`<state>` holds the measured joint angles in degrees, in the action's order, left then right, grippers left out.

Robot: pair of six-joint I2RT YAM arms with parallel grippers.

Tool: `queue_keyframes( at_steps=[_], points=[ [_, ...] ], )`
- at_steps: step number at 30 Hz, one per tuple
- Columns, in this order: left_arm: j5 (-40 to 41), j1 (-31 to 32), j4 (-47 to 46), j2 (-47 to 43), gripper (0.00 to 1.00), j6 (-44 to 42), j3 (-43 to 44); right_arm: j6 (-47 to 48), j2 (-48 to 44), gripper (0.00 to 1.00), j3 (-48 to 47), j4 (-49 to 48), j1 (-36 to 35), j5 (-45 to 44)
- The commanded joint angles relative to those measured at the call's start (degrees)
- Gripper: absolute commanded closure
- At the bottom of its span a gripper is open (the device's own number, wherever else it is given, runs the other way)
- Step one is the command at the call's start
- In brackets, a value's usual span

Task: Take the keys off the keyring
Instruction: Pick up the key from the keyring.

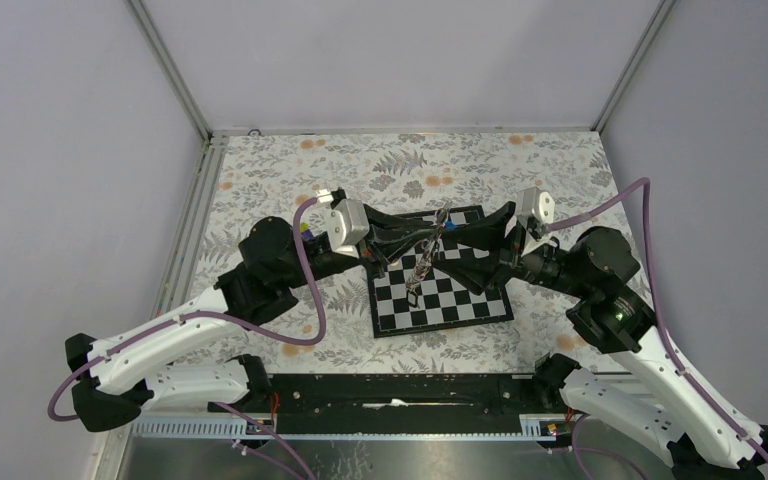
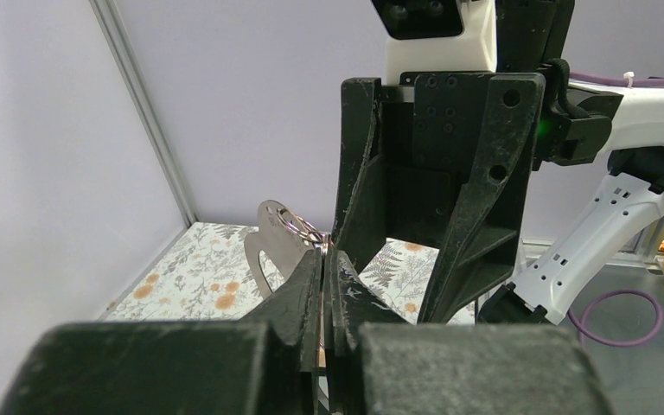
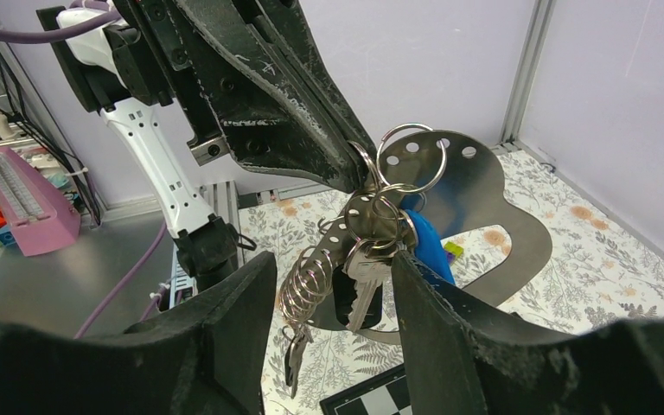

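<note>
Our left gripper (image 3: pixel 356 166) is pinched fully closed, and its black tips bite on a split ring at the top of the keyring (image 3: pixel 379 206). The whole bunch hangs from that pinch. In the left wrist view the two fingers (image 2: pixel 307 290) lie pressed flat together, with a flat silvery metal plate (image 2: pixel 268 246) and its rings jutting out just past them.

Our right gripper (image 3: pixel 333 259) faces the left one with its jaws spread wide and grips nothing. The bunch hangs in the gap between its fingers (image 3: pixel 225 320). The keys (image 3: pixel 365 290) dangle at the middle of that gap, threaded on the rings. A wire coil (image 3: pixel 307 285) sits beside them on the left, with a smaller key hanging below it. The bright-blue carabiner (image 3: pixel 428 246) lies close against the right-hand finger; we cannot tell whether it touches.

From above, both grippers meet tip to tip over the far half of the chessboard (image 1: pixel 460 300), and the bunch is held in the air between them.
</note>
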<state>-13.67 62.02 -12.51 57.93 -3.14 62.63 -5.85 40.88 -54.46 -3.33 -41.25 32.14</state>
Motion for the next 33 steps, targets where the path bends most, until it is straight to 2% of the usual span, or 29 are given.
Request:
queue_keyframes(
  at_steps=[1,17,26,33],
  points=[
    [-1.2,-0.2,-3.9,-1.0,1.0,0.3,2.7,0.7,-0.1,0.41,0.1,-2.8,-0.2,-0.8],
    [-3.6,-0.2,-5.2,-0.7,1.0,1.6,2.7,-0.1,0.5,0.41,0.7,-5.9,-0.2,-0.8],
    [-2.3,-0.2,-5.4,-0.5,1.0,1.4,2.5,-1.6,0.4,0.41,-0.3,-7.1,-0.2,2.1],
    [-1.0,-0.2,-5.7,-0.5,1.0,1.3,2.5,-3.0,-0.5,0.49,-0.9,-7.0,-0.1,3.4]
  ],
)
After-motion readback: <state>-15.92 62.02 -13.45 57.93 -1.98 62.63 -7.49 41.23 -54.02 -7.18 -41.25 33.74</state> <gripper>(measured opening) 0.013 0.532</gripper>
